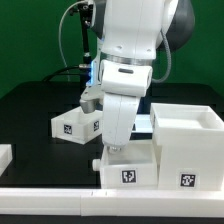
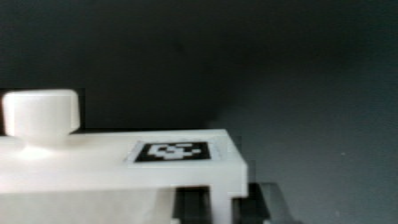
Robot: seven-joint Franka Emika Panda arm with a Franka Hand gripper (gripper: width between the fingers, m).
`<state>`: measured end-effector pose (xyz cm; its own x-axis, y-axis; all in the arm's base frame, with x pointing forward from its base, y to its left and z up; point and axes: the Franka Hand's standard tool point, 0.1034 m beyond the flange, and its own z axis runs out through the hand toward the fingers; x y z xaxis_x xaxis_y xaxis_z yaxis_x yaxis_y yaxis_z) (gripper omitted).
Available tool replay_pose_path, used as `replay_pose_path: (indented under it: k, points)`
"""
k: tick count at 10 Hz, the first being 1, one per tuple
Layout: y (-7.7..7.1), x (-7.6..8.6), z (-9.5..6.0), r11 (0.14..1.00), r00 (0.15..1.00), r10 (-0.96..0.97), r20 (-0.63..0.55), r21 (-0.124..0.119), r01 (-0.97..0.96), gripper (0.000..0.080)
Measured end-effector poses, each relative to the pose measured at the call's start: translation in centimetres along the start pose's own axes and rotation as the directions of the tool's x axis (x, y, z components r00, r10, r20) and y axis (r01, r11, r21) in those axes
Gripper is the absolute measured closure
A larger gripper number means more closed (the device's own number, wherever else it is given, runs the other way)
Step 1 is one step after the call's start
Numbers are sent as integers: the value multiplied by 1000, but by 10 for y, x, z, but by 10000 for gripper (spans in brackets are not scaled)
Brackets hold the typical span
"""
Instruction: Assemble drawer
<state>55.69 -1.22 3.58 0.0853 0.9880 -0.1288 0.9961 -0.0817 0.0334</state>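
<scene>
Black table point(image 1: 30, 110), green wall behind. Farthest toward the exterior view's left of the pincer, a small white piece point(image 1: 4, 155) sits at the table edge, cut off by the frame, too little showing to name it. Nearer, behind and to that same side of the pincer, one tray point(image 1: 75, 124) lies loose on the black surface, tag facing the camera, well apart from the fingers. The arm point(image 1: 130, 40) comes down from above, white housing with a blue-lit band, wrist tilted. The pincer point(image 1: 113, 147) itself is pressed down at the second tray point(image 1: 128, 165), right at its top edge; fingers drawn together, the tray's thin top wall gripped between them. In the wrist view the two dark fingertips point(image 2: 199, 205) stand close side by side right at the tray's tagged face, and the tray's knob point(image 2: 39, 118) stands upright to one side of them, apart from the fingers. To the exterior view's right of the pincer, the casing point(image 1: 188, 145) stands just beside the second tray, taller than it, open top, tag low on its front. A long white rail point(image 1: 110, 203) runs along the table's near edge, in front of and below the pincer, tray and casing standing just behind it.
</scene>
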Motion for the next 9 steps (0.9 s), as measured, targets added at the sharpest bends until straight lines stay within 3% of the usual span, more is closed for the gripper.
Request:
replay_pose_path:
  k: [3, 5, 7, 9]
  points:
    - [-5, 9, 9, 999, 999, -12, 30, 37, 11, 761]
    - [-3, 14, 8, 998, 997, -52, 58, 27, 50, 761]
    - [-3, 13, 8, 998, 997, -56, 57, -1, 56, 761]
    - [-3, 12, 8, 999, 997, -55, 58, 1, 55, 761]
